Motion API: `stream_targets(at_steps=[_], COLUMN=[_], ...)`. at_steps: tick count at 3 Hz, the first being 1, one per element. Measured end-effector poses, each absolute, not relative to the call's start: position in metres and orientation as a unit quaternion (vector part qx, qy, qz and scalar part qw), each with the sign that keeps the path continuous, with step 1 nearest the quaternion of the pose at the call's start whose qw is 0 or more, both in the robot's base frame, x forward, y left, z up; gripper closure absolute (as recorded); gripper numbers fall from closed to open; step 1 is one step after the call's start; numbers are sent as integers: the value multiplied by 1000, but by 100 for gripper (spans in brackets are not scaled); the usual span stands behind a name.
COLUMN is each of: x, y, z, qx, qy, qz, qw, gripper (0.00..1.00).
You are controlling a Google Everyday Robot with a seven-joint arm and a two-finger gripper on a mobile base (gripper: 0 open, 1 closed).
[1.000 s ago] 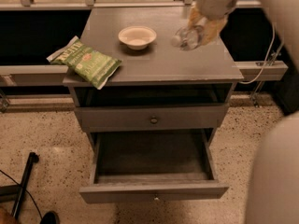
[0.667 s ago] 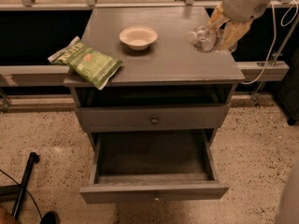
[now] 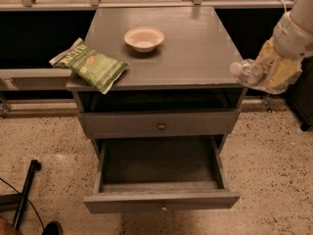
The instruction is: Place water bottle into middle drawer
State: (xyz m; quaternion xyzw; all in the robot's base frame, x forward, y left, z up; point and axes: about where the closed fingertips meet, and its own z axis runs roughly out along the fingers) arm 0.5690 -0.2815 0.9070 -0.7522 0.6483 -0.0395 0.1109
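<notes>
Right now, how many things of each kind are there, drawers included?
White round bowl, on cabinet top: 1
Green snack bag, on top: 1
Clear plastic water bottle, in the hand beside the cabinet's right edge: 1
Gray wooden drawers, closed and open: 2
Total: 5

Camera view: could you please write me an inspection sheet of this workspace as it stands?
Surface: gray cabinet top, carrying a bowl and a chip bag.
Job's things: water bottle held in the air off the top's right edge; middle drawer pulled open, nothing seen inside.
Clutter: white bowl at centre back; green chip bag overhanging the front left corner.
Tool: tool at right, shut on the bottle.
Cables: pale cable beside the arm, upper right.
Surroundings: upper drawer closed; black pole on speckled floor.
</notes>
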Motion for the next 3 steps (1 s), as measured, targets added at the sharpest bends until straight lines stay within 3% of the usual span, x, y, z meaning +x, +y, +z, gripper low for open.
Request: stream_targets(at_steps=[2,3], x=[575,558], y=[-279,-253], z=[895,884], qx=[-751,-762], qy=[649,628], qz=[-29,49], qw=[119,151], gripper=[100,100])
